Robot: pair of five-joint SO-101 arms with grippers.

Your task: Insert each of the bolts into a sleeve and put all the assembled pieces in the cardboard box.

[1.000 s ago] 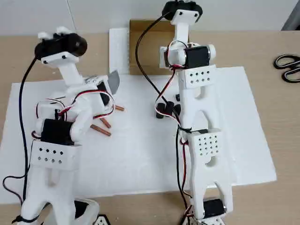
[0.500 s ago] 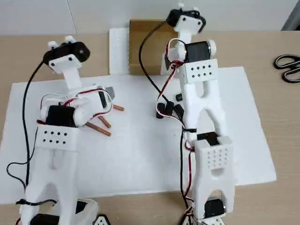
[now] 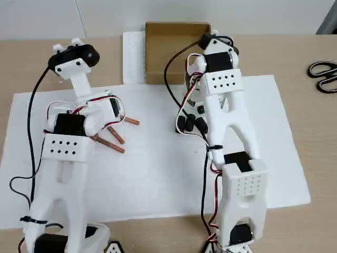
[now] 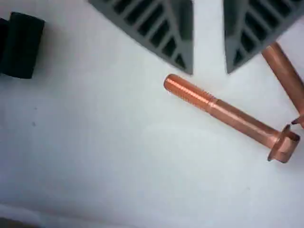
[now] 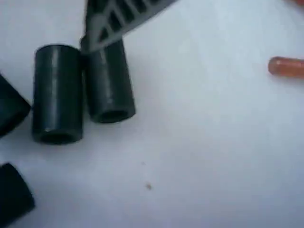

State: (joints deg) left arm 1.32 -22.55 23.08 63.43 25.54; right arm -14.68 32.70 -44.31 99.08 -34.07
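The left hand (image 4: pixel 209 66) hangs just above the white foam sheet (image 4: pixel 95 156) with its grey fingers (image 4: pixel 156 28) parted and nothing between them. Just off the fingertips lies a copper bolt (image 4: pixel 228 116), flat on the sheet, its threaded end nearest the hand and its flanged head pointing away. A second bolt (image 4: pixel 285 76) lies close beside one finger, its far end near the first bolt's head. A black sleeve (image 4: pixel 21 45) lies on its side well apart from these bolts.

The right hand (image 5: pixel 109 23) is low over a cluster of sleeves; I cannot tell how far it is open. Directly under it a sleeve (image 5: pixel 109 85) lies flat, touching another sleeve (image 5: pixel 57 92) alongside it. Two more sleeves (image 5: pixel 9 111) (image 5: pixel 14 197) sit near them. The tip of a bolt (image 5: pixel 287 66) lies some way off.

From above, three bolts lie near the left arm, the third (image 3: pixel 109 144) closest to its base. The cardboard box (image 3: pixel 176 50) stands at the sheet's far edge, between the two arms' reach. Scissors (image 3: pixel 324 74) lie on the tabletop (image 3: pixel 316 132), well to the right.
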